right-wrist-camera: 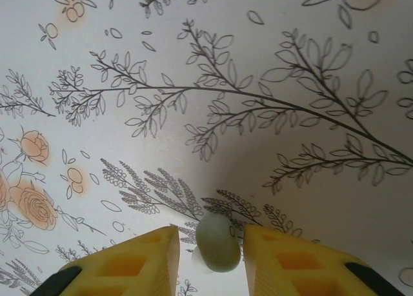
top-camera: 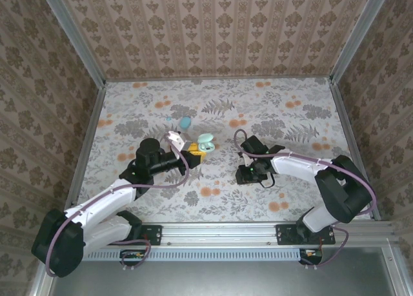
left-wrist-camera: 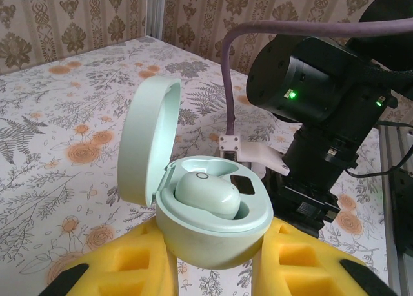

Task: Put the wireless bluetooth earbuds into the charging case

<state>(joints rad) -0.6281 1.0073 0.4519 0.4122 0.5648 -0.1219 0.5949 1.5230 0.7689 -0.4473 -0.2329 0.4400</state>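
Left gripper (left-wrist-camera: 216, 260): I see it clamped on the charging case (left-wrist-camera: 213, 238), with its yellow foam pads (left-wrist-camera: 129, 270) pressing the rounded base from both sides.
Charging case: smooth mint-green plastic, oval like a pebble. The hinged lid (left-wrist-camera: 145, 135) stands up and open, and its hollow inner face is turned toward the base.
Seated earbud (left-wrist-camera: 206, 194): a glossy mint bean shape lying in one well of the case. The recess (left-wrist-camera: 243, 183) beside it looks dark.
Right gripper (right-wrist-camera: 211, 247): I read it as slightly open and low over the table. Its blocky yellow foam fingers (right-wrist-camera: 129, 264) flank the loose earbud without pinching it.
Loose earbud (right-wrist-camera: 218, 241): a small pale-green egg shape with a dull surface, resting on the table. It sits close against the finger on the right of the wrist view, and a sliver of cloth shows on its other side.
Table (top-camera: 290, 115): flat and covered in a pale print of grey ferns and orange flowers.
Teal case (top-camera: 186, 122): a smooth oval lying beyond the left gripper, near it but apart.
Walls (top-camera: 213, 25): brown wallpaper with a repeating leaf motif, edged by grey metal posts.
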